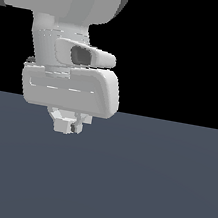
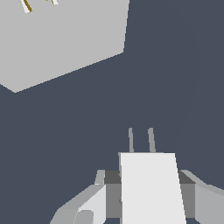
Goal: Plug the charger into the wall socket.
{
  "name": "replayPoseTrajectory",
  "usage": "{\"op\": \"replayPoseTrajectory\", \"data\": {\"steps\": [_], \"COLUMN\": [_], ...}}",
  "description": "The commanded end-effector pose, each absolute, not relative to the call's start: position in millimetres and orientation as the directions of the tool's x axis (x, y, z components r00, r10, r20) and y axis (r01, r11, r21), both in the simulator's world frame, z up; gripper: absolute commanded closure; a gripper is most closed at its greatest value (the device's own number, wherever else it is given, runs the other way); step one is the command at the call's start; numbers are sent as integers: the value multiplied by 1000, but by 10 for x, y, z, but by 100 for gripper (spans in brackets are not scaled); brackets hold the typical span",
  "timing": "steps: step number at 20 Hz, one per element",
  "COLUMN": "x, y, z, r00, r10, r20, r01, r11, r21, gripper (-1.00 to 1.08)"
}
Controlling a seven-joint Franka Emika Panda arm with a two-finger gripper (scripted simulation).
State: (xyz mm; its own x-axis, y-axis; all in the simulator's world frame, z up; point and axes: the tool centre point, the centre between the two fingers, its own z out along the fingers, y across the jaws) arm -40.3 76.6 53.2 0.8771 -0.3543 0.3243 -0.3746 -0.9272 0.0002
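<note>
In the wrist view the charger (image 2: pixel 151 188) is a small white block held between my gripper's fingers (image 2: pixel 92 203), with two short grey prongs (image 2: pixel 141 140) sticking out of its far end. The gripper (image 2: pixel 151 199) is shut on it. The wall socket (image 2: pixel 65 39) is a flat white plate ahead of the prongs and off to one side, apart from them, with two yellowish holes (image 2: pixel 27 5) at the frame's edge. In the exterior view the gripper (image 1: pixel 67 124) hangs below the arm just above the floor; a small white block (image 1: pixel 63 125) shows between the fingers. The socket is out of that view.
A dark blue-grey floor (image 1: pixel 142 188) fills the lower half of the exterior view, with black background above. The arm's white wrist housing (image 1: pixel 71 89) hides most of the gripper there.
</note>
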Motion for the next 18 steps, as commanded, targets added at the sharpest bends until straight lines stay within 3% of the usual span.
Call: {"op": "replayPoseTrajectory", "data": {"steps": [1, 18], "x": [-354, -120], "y": [770, 861], "z": [601, 940], "r00": [897, 947], "r10": [-300, -7], "r20": [326, 322], "r01": [-318, -7], "r11": [-948, -1000], "r21": [1, 1], "gripper": [108, 108]}}
